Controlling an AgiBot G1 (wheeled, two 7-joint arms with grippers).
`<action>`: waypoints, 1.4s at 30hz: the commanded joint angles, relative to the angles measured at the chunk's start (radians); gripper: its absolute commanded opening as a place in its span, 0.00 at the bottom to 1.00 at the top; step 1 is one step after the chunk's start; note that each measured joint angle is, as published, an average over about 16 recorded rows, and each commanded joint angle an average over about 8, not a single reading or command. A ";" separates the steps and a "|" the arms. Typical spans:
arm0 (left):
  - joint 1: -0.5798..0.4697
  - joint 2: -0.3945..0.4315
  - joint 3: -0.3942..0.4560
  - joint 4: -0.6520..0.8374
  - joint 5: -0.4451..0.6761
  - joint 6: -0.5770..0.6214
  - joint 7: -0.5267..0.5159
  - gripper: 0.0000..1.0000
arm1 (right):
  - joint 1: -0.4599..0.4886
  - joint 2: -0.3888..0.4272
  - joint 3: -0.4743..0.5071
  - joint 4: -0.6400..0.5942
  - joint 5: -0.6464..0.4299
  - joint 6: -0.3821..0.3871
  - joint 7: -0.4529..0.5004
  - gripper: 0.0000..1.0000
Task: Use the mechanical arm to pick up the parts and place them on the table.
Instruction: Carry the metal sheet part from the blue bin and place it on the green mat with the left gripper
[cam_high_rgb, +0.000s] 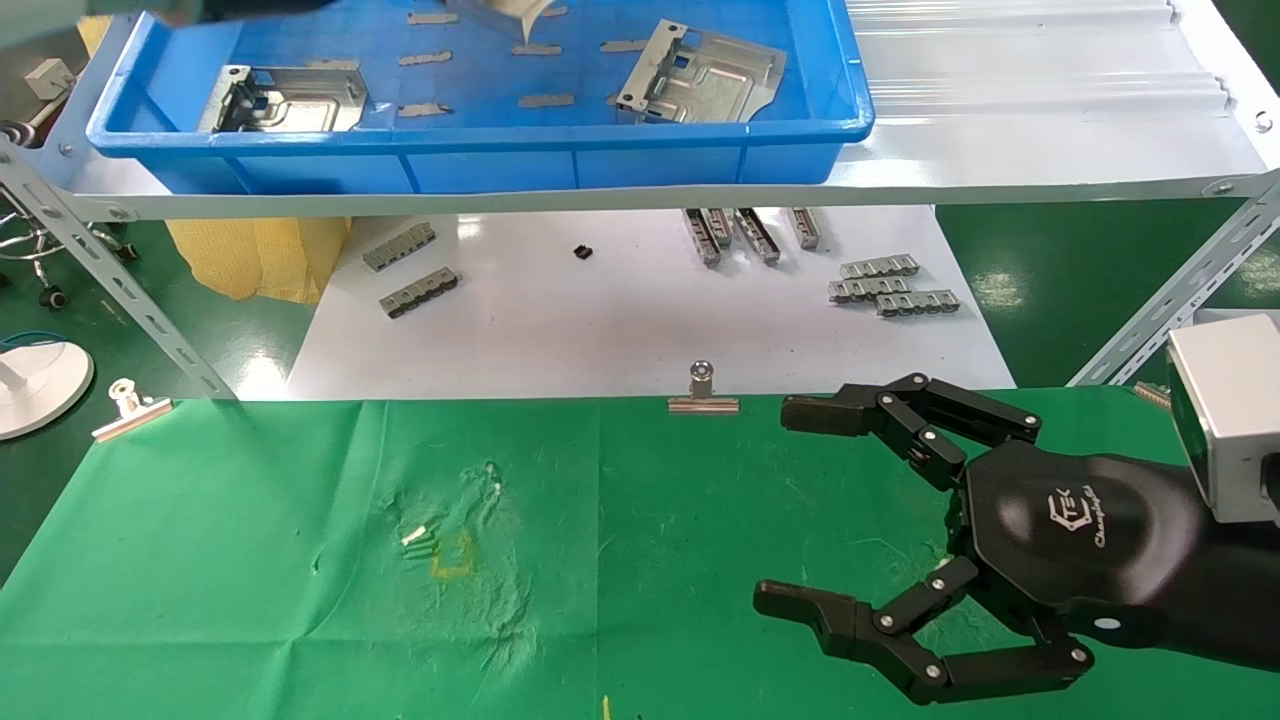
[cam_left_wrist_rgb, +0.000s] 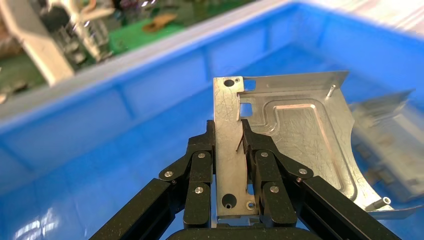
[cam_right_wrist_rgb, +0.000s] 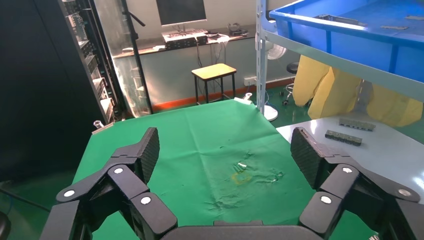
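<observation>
My left gripper is shut on the folded, perforated edge of a shiny stamped metal part and holds it above the floor of the blue tray. In the head view only a corner of this part shows at the top edge; part of the left hand and arm shows, blurred, at the top left there. Two more parts lie in the tray, one at the left and one at the right. My right gripper is open and empty over the right of the green-cloth table, which also shows in the right wrist view.
The tray stands on a pale metal shelf and holds several flat grey strips. Small grey slotted bars lie on the white sheet behind the table. Binder clips hold the cloth's far edge. Slanted shelf struts stand at both sides.
</observation>
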 joint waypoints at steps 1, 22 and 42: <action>-0.006 -0.011 -0.010 -0.011 -0.014 0.029 0.017 0.00 | 0.000 0.000 0.000 0.000 0.000 0.000 0.000 1.00; 0.243 -0.315 0.131 -0.509 -0.198 0.634 0.267 0.00 | 0.000 0.000 0.000 0.000 0.000 0.000 0.000 1.00; 0.324 -0.316 0.374 -0.276 -0.097 0.598 0.614 0.00 | 0.000 0.000 0.000 0.000 0.000 0.000 0.000 1.00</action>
